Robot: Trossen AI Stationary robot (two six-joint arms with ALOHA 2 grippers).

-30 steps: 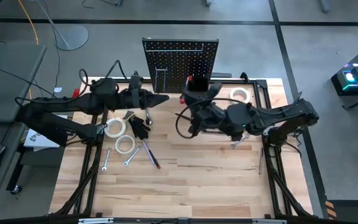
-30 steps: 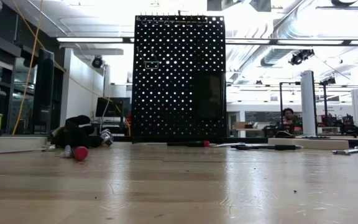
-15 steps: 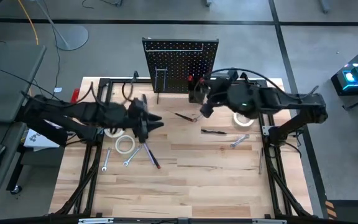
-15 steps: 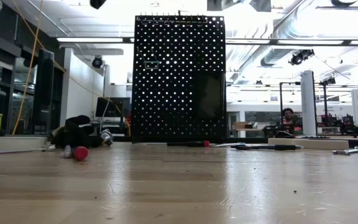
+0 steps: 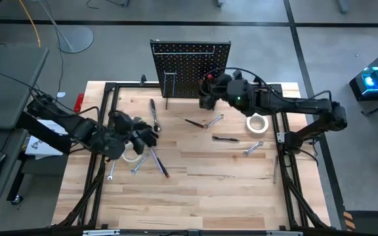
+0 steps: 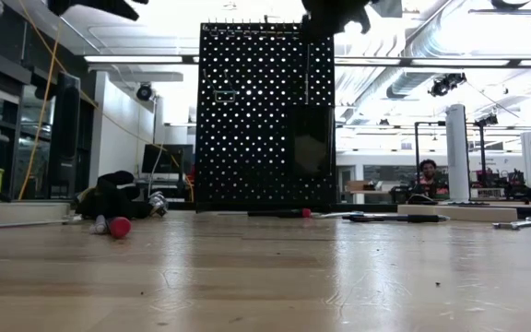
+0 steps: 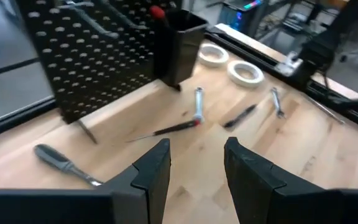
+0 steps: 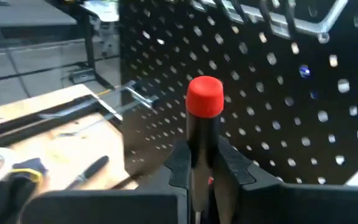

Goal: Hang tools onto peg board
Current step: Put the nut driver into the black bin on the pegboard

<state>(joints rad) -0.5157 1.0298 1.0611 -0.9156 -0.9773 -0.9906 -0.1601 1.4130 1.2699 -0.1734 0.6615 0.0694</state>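
Note:
The black peg board (image 5: 190, 62) stands upright at the table's far edge, with a small black bin (image 7: 179, 46) on it. My right gripper (image 5: 206, 94) hovers close in front of the bin, shut on a black-handled screwdriver with a red cap (image 8: 204, 98). Over the loose tools at the table's left, my left gripper (image 5: 151, 134) is open with nothing between its fingers (image 7: 196, 155). Below and beside it a white tape roll (image 5: 131, 153), wrenches (image 5: 138, 168) and a red-handled screwdriver (image 5: 161, 164) lie flat on the wood. My right gripper pinches the screwdriver's black handle (image 8: 202, 142) between its two fingers, just below the red cap. The handle stands upright in the fingertips, red cap up, shaft pointing down. It is lifted clear of the table; its thin shaft hangs below my gripper, in front of the peg board.
Mid-table lie a slim screwdriver (image 5: 193, 122), a wrench (image 5: 216, 120), a dark screwdriver (image 5: 225, 138), another wrench (image 5: 252, 149) and a tape roll (image 5: 256, 123). A dark-handled tool (image 5: 153, 112) lies near the board. The near half of the table is bare wood.
My left gripper has swung from near the peg board toward the table's near left, come down over the loose tools and rolled. My right gripper has gone toward the peg board's bin, sunk and rolled; both arms now show at the top of the low view.

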